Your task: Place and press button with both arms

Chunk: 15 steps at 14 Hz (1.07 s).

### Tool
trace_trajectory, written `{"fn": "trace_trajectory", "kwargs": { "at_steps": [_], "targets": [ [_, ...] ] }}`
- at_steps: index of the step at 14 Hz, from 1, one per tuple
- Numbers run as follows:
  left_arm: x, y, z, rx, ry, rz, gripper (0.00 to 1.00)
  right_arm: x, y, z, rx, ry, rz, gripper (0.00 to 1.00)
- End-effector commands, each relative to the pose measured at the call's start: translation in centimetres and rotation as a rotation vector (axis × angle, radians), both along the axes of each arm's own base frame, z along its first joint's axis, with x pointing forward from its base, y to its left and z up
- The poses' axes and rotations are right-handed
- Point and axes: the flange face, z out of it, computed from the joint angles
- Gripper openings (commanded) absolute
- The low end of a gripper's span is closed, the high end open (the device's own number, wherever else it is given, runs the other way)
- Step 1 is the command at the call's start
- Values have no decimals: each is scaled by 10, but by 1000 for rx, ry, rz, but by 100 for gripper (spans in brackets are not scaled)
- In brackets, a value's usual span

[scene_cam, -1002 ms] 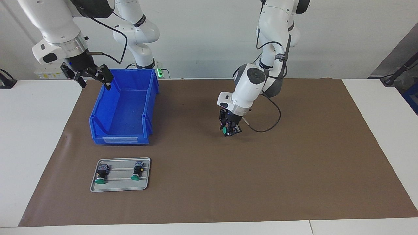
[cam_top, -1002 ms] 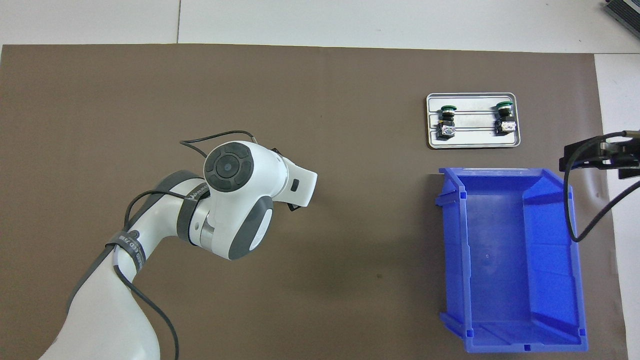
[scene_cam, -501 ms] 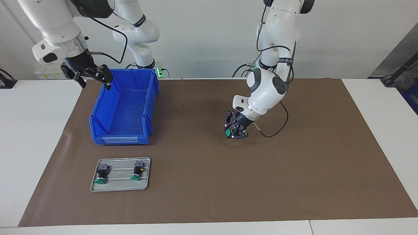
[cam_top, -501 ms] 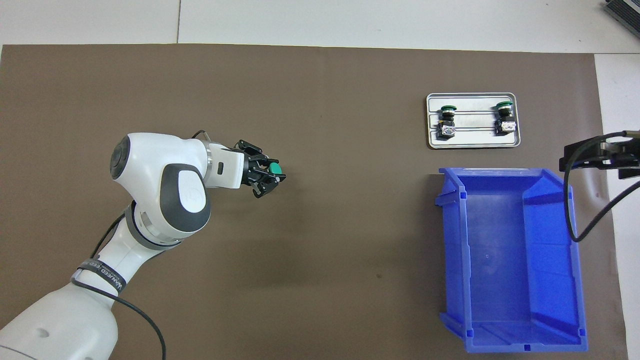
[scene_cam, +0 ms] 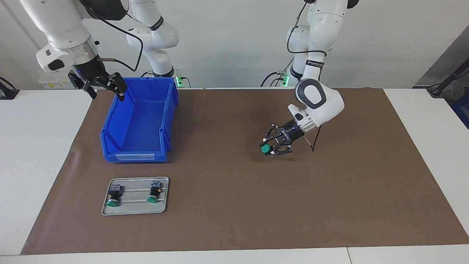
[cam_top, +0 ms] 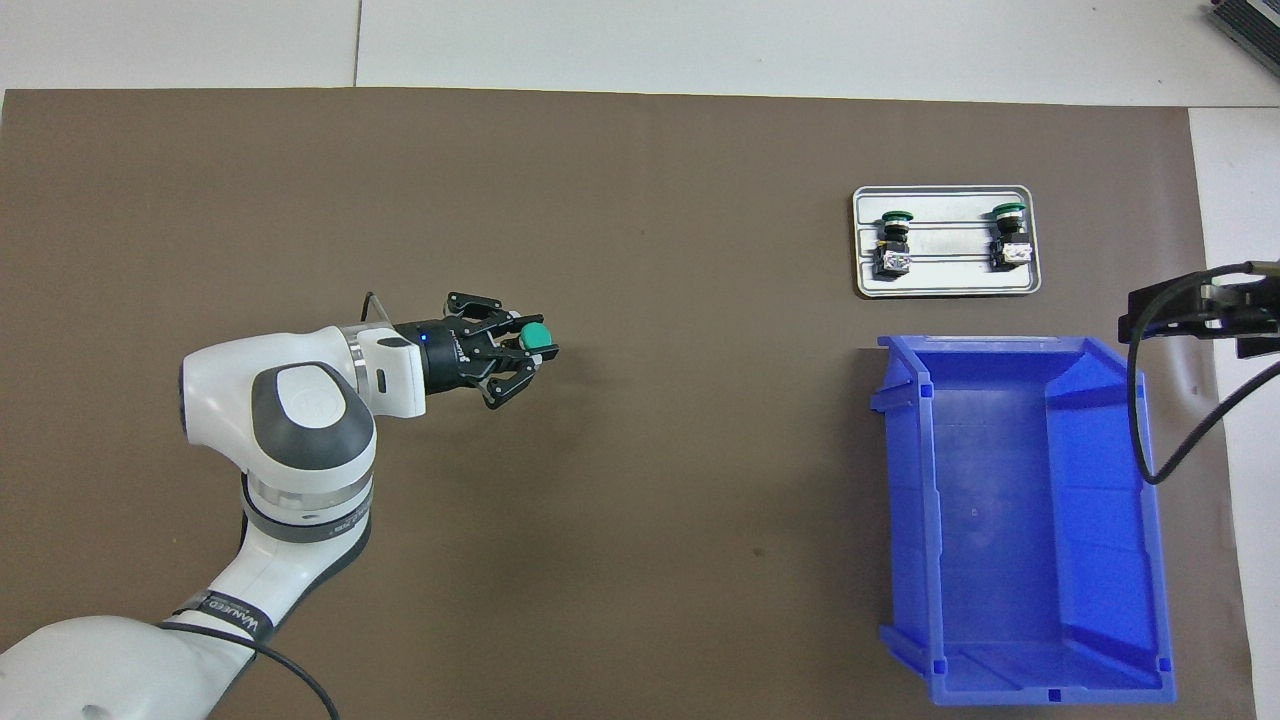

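Note:
My left gripper is shut on a button with a green cap. It holds the button lying sideways just above the brown mat, cap pointing toward the right arm's end. Two identical buttons lie in a grey tray at the right arm's end, farther from the robots than the bin. My right gripper is open and empty, raised over the blue bin's outer wall.
A blue bin stands empty at the right arm's end of the mat, nearer to the robots than the tray. White table borders the mat at both ends.
My left arm's wrist has swung toward its own end and tilted lower, turning the held button sideways and carrying it slightly that way. The right arm has not moved.

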Motion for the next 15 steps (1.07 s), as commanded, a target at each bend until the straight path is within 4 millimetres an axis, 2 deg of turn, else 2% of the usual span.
{"fn": "trace_trajectory", "kwargs": {
  "at_steps": [1, 3, 5, 8, 11, 14, 15],
  "targets": [
    [-22, 18, -4, -78, -74, 19, 0, -7, 0, 1, 22, 2, -12, 100],
    [-33, 35, -21, -153, -137, 14, 0, -7, 0, 1, 22, 2, -12, 100],
    [-31, 47, -21, -228, -157, 16, 0, -7, 0, 1, 22, 2, -12, 100],
    [-40, 37, -27, -350, -225, 72, 0, -7, 0, 1, 22, 2, -12, 100],
    [-62, 37, -45, -390, -235, 42, 0, -8, 0, 2, 20, 1, -12, 100],
    [-69, 37, -50, -420, -254, 27, 0, -7, 0, 1, 20, 2, -12, 100],
    [-71, 42, -58, -416, -244, 37, 0, -7, 0, 1, 22, 2, -12, 100]
  ]
}}
